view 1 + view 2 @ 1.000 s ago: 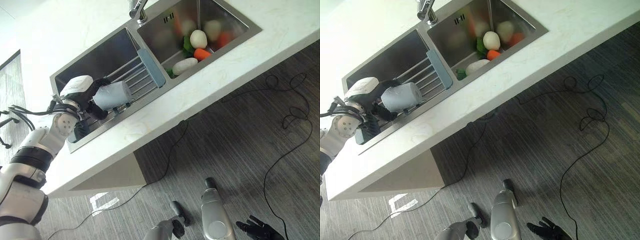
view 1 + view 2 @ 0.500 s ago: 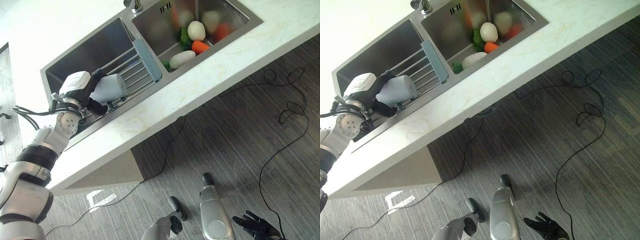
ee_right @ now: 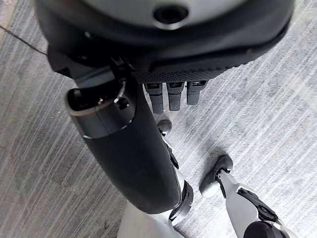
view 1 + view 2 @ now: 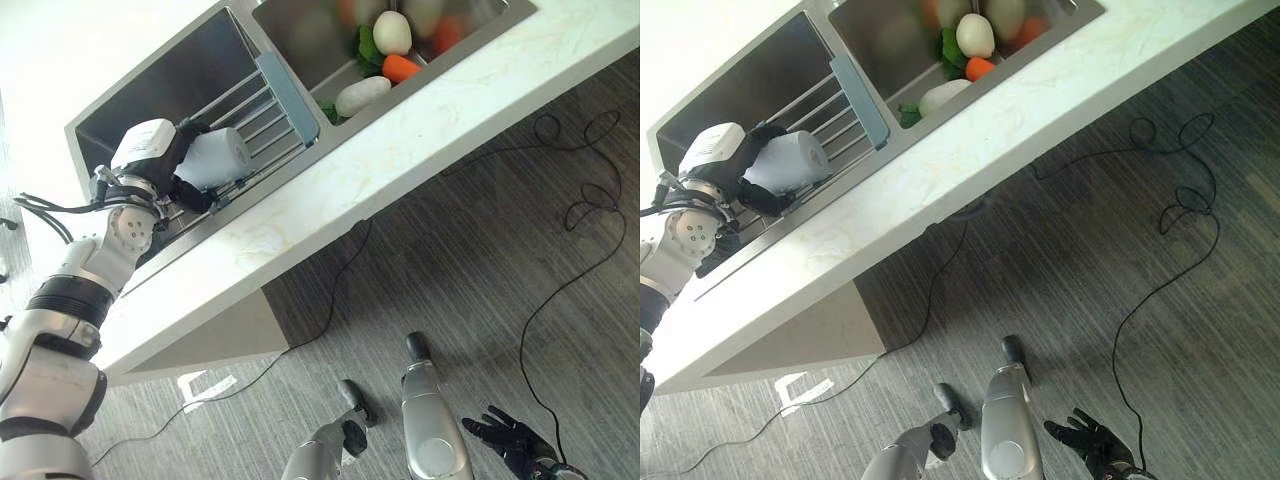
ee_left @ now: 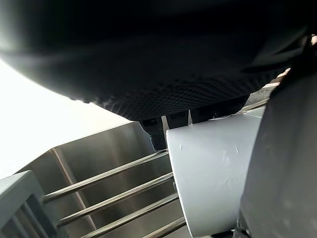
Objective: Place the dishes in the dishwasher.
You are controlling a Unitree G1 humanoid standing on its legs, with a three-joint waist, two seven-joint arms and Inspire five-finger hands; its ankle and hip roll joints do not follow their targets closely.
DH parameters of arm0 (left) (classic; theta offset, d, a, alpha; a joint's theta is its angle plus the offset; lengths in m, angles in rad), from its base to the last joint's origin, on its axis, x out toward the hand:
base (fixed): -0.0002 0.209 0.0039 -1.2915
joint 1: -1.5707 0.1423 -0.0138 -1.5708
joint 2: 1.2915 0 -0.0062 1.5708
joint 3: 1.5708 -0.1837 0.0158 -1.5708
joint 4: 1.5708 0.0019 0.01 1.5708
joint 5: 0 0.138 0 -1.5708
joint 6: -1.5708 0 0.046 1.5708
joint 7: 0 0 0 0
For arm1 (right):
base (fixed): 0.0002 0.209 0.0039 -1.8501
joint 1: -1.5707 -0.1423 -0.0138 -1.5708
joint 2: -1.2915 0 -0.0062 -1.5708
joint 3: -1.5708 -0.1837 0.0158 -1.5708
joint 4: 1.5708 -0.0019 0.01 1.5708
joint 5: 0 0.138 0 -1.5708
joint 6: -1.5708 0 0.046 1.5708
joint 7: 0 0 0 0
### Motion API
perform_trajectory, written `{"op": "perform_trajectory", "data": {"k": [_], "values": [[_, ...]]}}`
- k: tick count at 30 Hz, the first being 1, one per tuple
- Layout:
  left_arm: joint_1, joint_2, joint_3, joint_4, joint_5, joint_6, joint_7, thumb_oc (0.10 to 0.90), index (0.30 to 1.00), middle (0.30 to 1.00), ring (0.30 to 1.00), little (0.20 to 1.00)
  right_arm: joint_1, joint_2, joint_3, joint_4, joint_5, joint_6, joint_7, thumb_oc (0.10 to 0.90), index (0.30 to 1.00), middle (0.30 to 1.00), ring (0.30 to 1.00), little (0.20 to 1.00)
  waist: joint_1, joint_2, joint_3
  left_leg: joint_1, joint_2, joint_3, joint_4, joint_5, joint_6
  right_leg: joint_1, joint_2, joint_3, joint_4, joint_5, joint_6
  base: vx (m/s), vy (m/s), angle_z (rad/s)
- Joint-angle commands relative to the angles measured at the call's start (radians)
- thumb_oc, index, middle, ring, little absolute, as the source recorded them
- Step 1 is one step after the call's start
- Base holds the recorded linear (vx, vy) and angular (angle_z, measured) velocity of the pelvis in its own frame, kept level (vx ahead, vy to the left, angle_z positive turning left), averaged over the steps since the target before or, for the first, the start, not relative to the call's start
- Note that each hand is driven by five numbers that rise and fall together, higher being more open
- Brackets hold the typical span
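My left hand (image 4: 178, 160) is open around a pale grey cup (image 4: 212, 160), lying on its side over the left basin of the steel sink (image 4: 150, 90). The cup (image 4: 790, 162) rests on the wire drying rack (image 4: 258, 110) that spans that basin. In the left wrist view the cup (image 5: 218, 173) sits against my palm, with the rack's bars (image 5: 119, 191) beyond it. My right hand (image 4: 512, 440) hangs low over the floor with its fingers spread, holding nothing.
The right basin holds vegetables: a white round one (image 4: 392, 32), an orange carrot (image 4: 402, 68) and a long white one (image 4: 358, 96). A pale stone counter (image 4: 400, 150) edges the sink. Black cables (image 4: 580, 200) trail across the grey wood floor.
The camera has shifted, so the sink sits higher in the picture. My left hand is still open around the cup on the rack; my right hand stays low with its fingers spread.
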Motion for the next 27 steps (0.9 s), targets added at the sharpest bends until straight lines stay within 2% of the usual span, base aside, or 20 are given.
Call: {"op": "perform_trajectory", "data": {"k": [1, 2, 3, 7, 10, 14, 18, 27], "values": [[-0.068, 0.030, 0.050, 0.034, 0.011, 0.007, -0.004, 0.800, 0.900, 0.900, 0.900, 0.900, 0.050, -0.019, 0.029, -0.030, 0.039, 0.003, 0.007, 0.800, 0.900, 0.900, 0.900, 0.900, -0.019, -0.023, -0.047, -0.106, 0.044, -0.112, 0.185, -0.199, -0.056, 0.017, -0.051, 0.018, -0.056, -0.091, 0.106, 0.00, 0.000, 0.00], [-0.071, 0.027, 0.048, 0.036, 0.019, 0.012, -0.006, 0.525, 0.488, 0.488, 0.488, 0.488, 0.049, -0.020, 0.029, -0.030, 0.038, 0.001, 0.009, 0.800, 0.900, 0.900, 0.900, 0.900, -0.019, -0.022, -0.045, -0.107, 0.044, -0.112, 0.185, -0.199, -0.056, 0.016, -0.051, 0.018, -0.056, -0.091, 0.106, 0.00, 0.000, 0.00], [-0.072, 0.028, 0.046, 0.037, 0.021, 0.020, -0.011, 0.400, 0.300, 0.300, 0.300, 0.300, 0.050, -0.021, 0.028, -0.031, 0.035, 0.000, 0.010, 0.800, 0.900, 0.900, 0.900, 0.900, -0.021, -0.020, -0.044, -0.108, 0.043, -0.111, 0.185, -0.199, -0.057, 0.014, -0.051, 0.019, -0.056, -0.091, 0.106, 0.00, 0.000, 0.00], [-0.076, 0.026, 0.037, 0.048, 0.009, 0.020, -0.041, 0.400, 0.300, 0.300, 0.300, 0.300, 0.043, -0.025, 0.036, -0.039, 0.038, -0.004, 0.006, 0.800, 0.900, 0.900, 0.900, 0.900, -0.023, -0.016, -0.037, -0.112, 0.041, -0.111, 0.185, -0.197, -0.057, 0.009, -0.053, 0.019, -0.056, -0.089, 0.106, -0.01, 0.028, -0.07], [-0.073, 0.021, 0.028, 0.041, -0.053, 0.001, -0.139, 0.400, 0.300, 0.300, 0.300, 0.300, 0.043, -0.029, 0.036, -0.042, 0.036, 0.000, 0.007, 0.800, 0.900, 0.900, 0.900, 0.900, -0.023, -0.014, -0.037, -0.109, 0.041, -0.110, 0.185, -0.197, -0.058, 0.011, -0.055, 0.017, -0.056, -0.090, 0.107, 0.00, 0.010, -0.01], [-0.079, 0.016, 0.011, 0.025, -0.093, 0.006, -0.154, 0.400, 0.300, 0.300, 0.300, 0.300, 0.039, -0.034, 0.029, -0.032, 0.035, -0.001, 0.011, 0.800, 0.900, 0.900, 0.900, 0.900, -0.021, -0.009, -0.042, -0.102, 0.041, -0.108, 0.185, -0.198, -0.056, 0.020, -0.060, 0.009, -0.056, -0.091, 0.108, 0.00, 0.016, 0.00], [-0.089, 0.018, 0.003, -0.019, -0.247, 0.016, -0.252, 0.400, 0.300, 0.300, 0.300, 0.300, 0.042, -0.037, 0.014, -0.004, 0.031, -0.003, 0.020, 0.800, 0.900, 0.900, 0.900, 0.900, -0.013, 0.002, -0.064, -0.084, 0.041, -0.108, 0.185, -0.205, -0.056, 0.040, -0.063, -0.003, -0.056, -0.099, 0.108, 0.01, 0.059, 0.09], [-0.075, 0.022, 0.036, -0.115, -0.423, 0.005, -0.244, 0.400, 0.300, 0.300, 0.300, 0.300, 0.047, -0.026, -0.002, 0.056, -0.003, -0.032, 0.025, 0.800, 0.900, 0.900, 0.900, 0.900, 0.014, 0.012, -0.128, -0.040, 0.051, -0.109, 0.185, -0.215, -0.057, 0.100, -0.072, -0.040, -0.056, -0.119, 0.109, 0.03, 0.046, 0.13]]}}
